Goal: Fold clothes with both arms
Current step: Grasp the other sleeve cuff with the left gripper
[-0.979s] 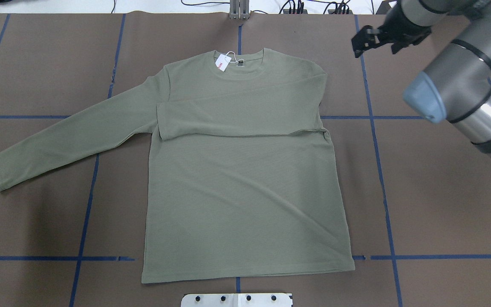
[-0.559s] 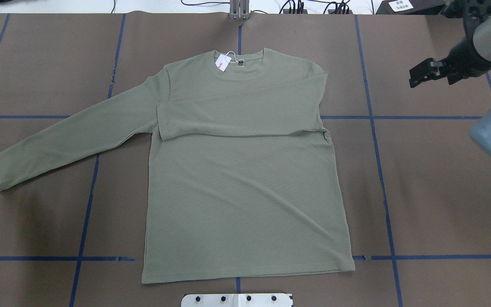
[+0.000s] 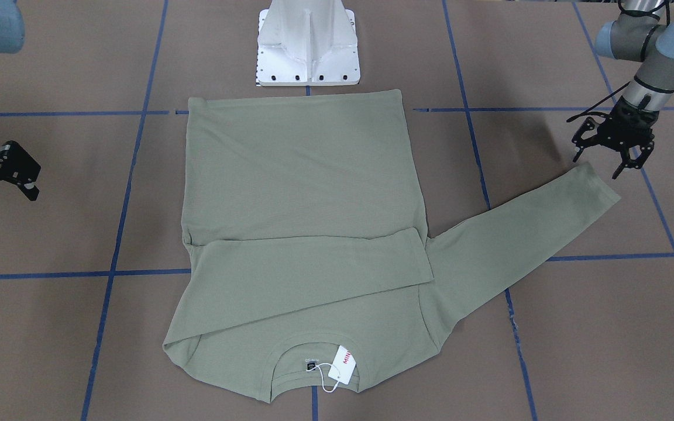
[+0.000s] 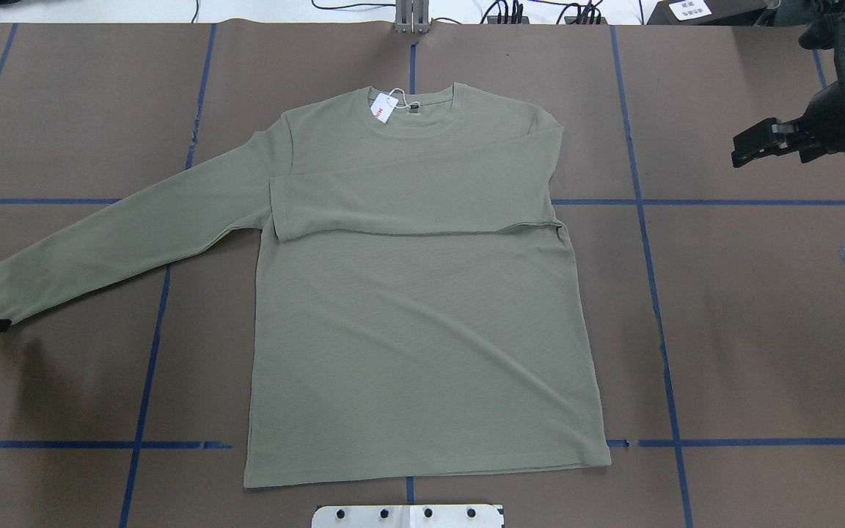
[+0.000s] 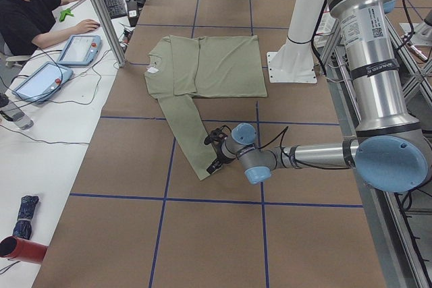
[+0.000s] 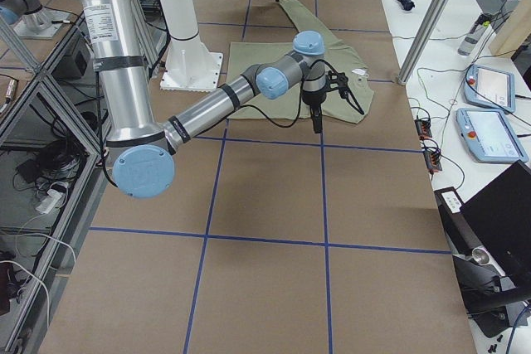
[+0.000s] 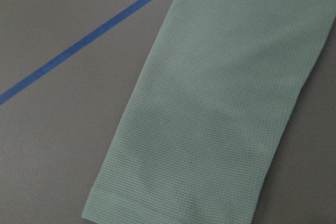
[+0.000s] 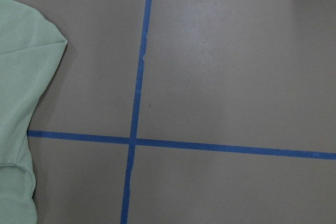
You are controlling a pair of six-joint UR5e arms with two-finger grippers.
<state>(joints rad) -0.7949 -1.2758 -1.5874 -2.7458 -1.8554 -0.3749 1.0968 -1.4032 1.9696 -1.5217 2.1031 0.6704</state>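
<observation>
- Exterior front-facing view: shows the left gripper [image 3: 596,165] spread wide and empty, right at the cuff [image 3: 591,187] of the outstretched sleeve; cannot tell whether touching.
- Shows the right gripper [image 3: 0,192] likewise wide and empty, well apart from the garment, over bare table [image 3: 50,327].
- Places the olive-green shirt [image 3: 296,175] flat at table centre, one sleeve folded across the chest.
- Shows a white hang tag [image 3: 341,363] at the collar.
</observation>
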